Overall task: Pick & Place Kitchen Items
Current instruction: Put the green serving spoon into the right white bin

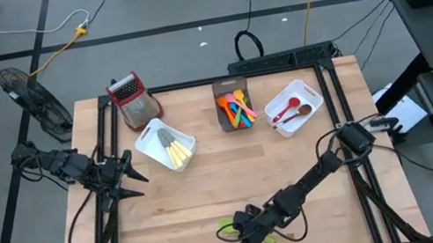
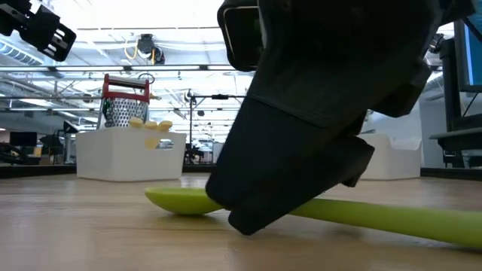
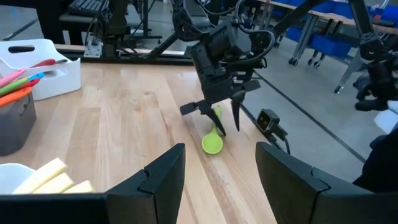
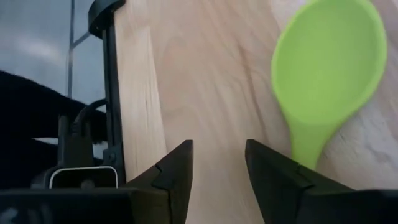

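Right gripper [image 1: 251, 242] is reaching down at the near edge of the table [image 1: 210, 185], fingers apart w/ a gap between them, not clamped on anything. Green spoon [image 3: 212, 140] is lying flat on the wood just beside the fingertips; in the right wrist view its bowl is sitting off to one side of the gap, not between the fingers. Left gripper [image 1: 131, 179] is waiting at the table's left edge, fingers spread wide, empty. White bin [image 1: 165, 145] is holding yellow-handled knives [image 1: 177, 152]; grey bin [image 1: 233, 105] is holding coloured utensils [image 1: 239, 108]. Second white bin [image 1: 296, 107] is holding red spoons [image 1: 286, 112]. Grater [image 1: 134, 98] is standing at the far left.
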